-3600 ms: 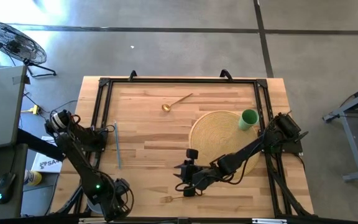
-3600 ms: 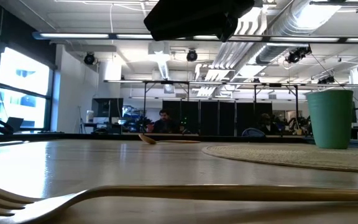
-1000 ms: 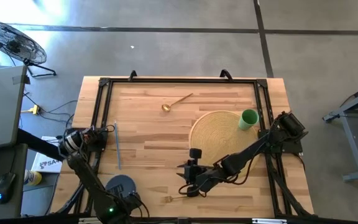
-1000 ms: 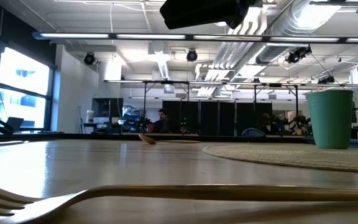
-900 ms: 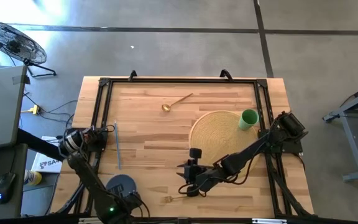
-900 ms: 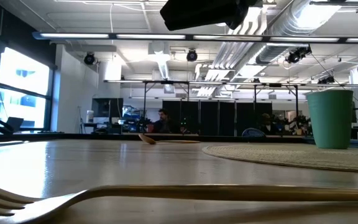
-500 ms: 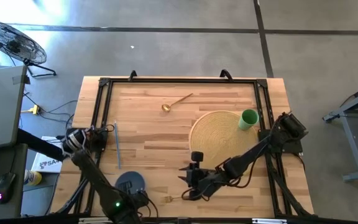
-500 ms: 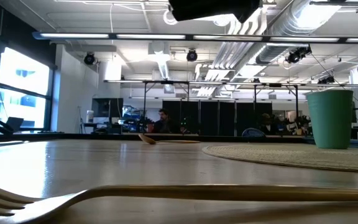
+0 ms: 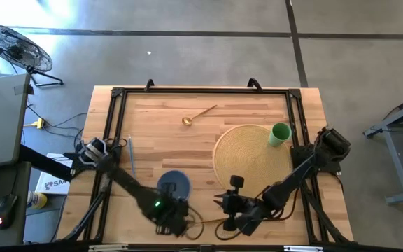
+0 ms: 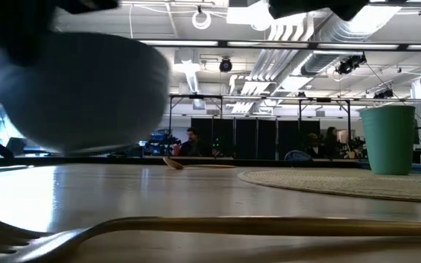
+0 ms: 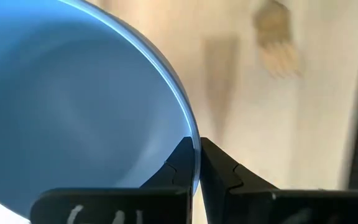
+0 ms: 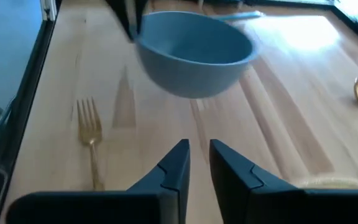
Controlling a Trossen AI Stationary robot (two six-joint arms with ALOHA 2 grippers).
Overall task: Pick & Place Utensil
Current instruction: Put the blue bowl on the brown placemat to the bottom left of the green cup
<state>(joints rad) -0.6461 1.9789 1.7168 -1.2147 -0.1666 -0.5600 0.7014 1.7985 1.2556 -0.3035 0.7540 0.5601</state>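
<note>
The gold fork (image 12: 91, 140) lies flat on the pale wooden counter (image 9: 166, 133) near its front edge, just ahead of the right gripper (image 12: 195, 155), whose fingers stand a narrow gap apart, holding nothing. Beyond the counter the room is a wide hall with bare ceiling ducts, strip lights and a person (image 10: 191, 142) seated far back. The left gripper (image 11: 195, 163) is clenched on the rim of a blue bowl (image 9: 173, 185), which hangs above the counter, near the fork's tines; the bowl looks empty. Farther from both grippers, a gold spoon (image 9: 198, 114) lies on the boards, and a green cup (image 9: 280, 134) stands at the edge of a round woven mat (image 9: 247, 154).
</note>
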